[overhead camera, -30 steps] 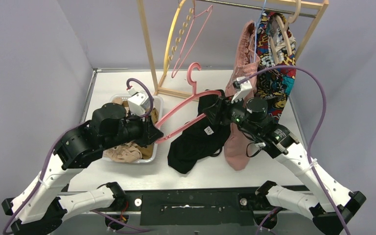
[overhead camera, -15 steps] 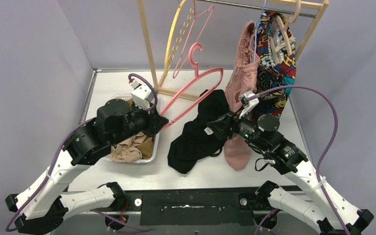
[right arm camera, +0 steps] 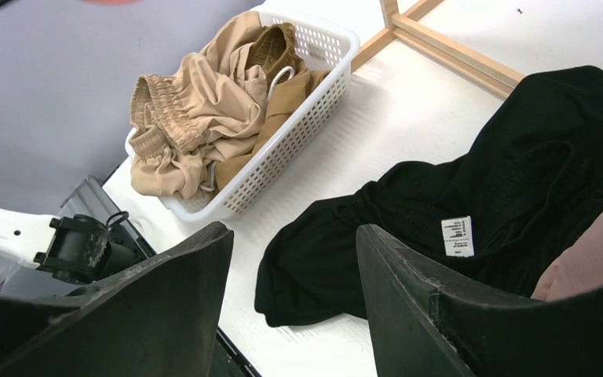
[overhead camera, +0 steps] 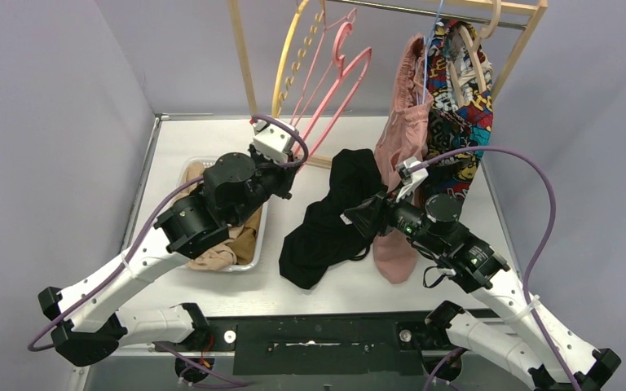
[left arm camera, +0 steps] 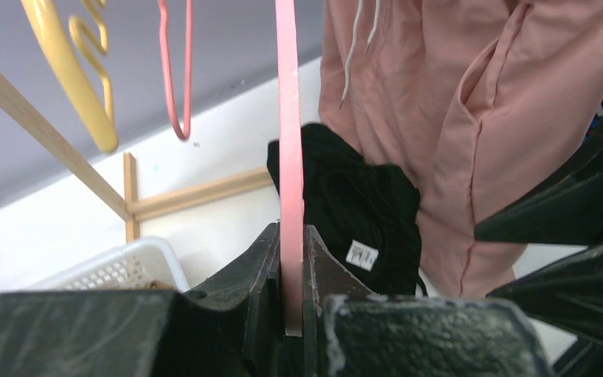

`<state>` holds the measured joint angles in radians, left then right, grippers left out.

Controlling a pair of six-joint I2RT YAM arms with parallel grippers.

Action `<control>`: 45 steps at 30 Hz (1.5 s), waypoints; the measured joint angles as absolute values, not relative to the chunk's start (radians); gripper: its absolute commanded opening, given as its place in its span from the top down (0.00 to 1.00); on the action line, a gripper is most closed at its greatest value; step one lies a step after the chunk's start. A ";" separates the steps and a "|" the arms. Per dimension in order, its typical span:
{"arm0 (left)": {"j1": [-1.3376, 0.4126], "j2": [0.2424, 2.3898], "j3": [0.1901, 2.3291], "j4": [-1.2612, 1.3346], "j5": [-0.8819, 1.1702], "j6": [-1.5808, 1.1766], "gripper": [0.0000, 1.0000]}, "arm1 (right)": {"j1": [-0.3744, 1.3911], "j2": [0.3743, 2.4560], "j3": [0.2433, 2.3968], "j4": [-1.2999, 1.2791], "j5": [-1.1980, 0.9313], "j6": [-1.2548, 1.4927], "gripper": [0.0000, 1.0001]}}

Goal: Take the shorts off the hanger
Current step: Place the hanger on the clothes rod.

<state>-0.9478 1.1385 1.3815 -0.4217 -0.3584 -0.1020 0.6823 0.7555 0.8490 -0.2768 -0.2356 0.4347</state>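
Black shorts lie crumpled on the white desk, free of any hanger, a small white label showing on the cloth. My right pincer hangs well above them, its two dark fingers spread apart with nothing between them. My left pincer is clenched on the lower end of a pink hanger, which is bare and held up on a slant, with its hook near the top bar of the wooden rack. Dusty pink shorts hang from that rack, just to the right of the black pair, their lower end reaching down beside my right arm. A bright patterned garment hangs beside them. On the left side of the desk stands a white basket, holding beige shorts with a gathered waist and an olive-brown pair tucked behind them.
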 measured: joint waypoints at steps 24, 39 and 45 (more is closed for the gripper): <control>-0.975 1.471 1.707 -0.247 -0.513 -0.002 1.00 | 0.689 0.766 0.826 -0.270 -0.216 0.444 0.39; -0.885 1.599 1.852 -0.392 -0.383 -0.127 0.94 | 0.696 0.765 0.826 -0.270 -0.202 0.458 0.39; -0.872 1.583 1.826 -0.405 -0.355 -0.149 0.51 | 0.696 0.765 0.826 -0.270 -0.197 0.458 0.38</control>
<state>-0.8719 1.5829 1.8263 -0.4046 -0.3553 -0.1490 0.6956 0.7647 0.8257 -0.2695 -0.1974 0.4576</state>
